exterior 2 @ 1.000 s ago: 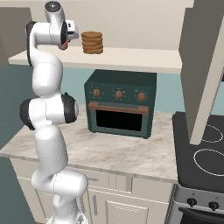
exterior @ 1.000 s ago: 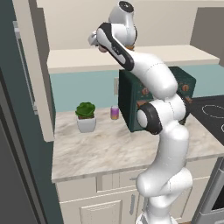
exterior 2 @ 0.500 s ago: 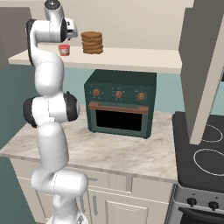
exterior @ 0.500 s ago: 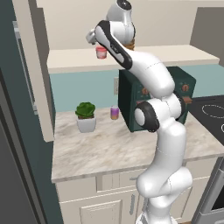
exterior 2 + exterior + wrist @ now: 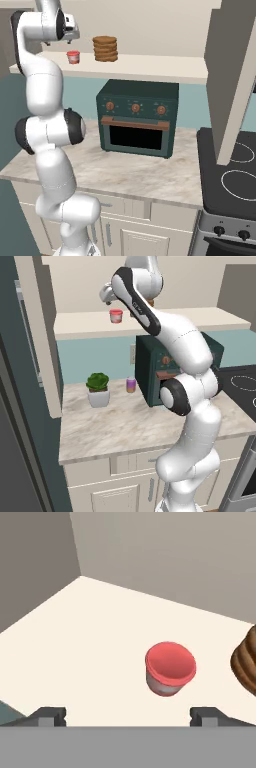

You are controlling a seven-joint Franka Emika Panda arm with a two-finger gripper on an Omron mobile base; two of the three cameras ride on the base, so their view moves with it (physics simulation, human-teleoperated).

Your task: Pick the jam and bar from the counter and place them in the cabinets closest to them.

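The jam [image 5: 115, 316] [image 5: 73, 56], a small red-pink jar with a red lid, stands upright on the open cabinet ledge [image 5: 80, 327] [image 5: 155, 66]. My gripper [image 5: 106, 296] [image 5: 128, 714] hangs just above it and a little back. It is open, its fingertips [image 5: 50, 715] stand wide apart, and nothing is between them. In the hand view the jam [image 5: 170, 668] sits free on the pale ledge [image 5: 85, 642], apart from both fingers. The bar is out of view. The counter [image 5: 125, 428] [image 5: 130, 172] lies below.
A stack of brown discs [image 5: 105, 48] [image 5: 246, 662] stands on the ledge right of the jam. On the counter are a potted plant [image 5: 98, 389], a purple jar with a tan bottom and a dark green toaster oven [image 5: 137, 117]. A stove [image 5: 235, 175] is at the right.
My gripper has opened and let go of the jam, which now stands alone on the ledge. The hand has drawn back and up from it.
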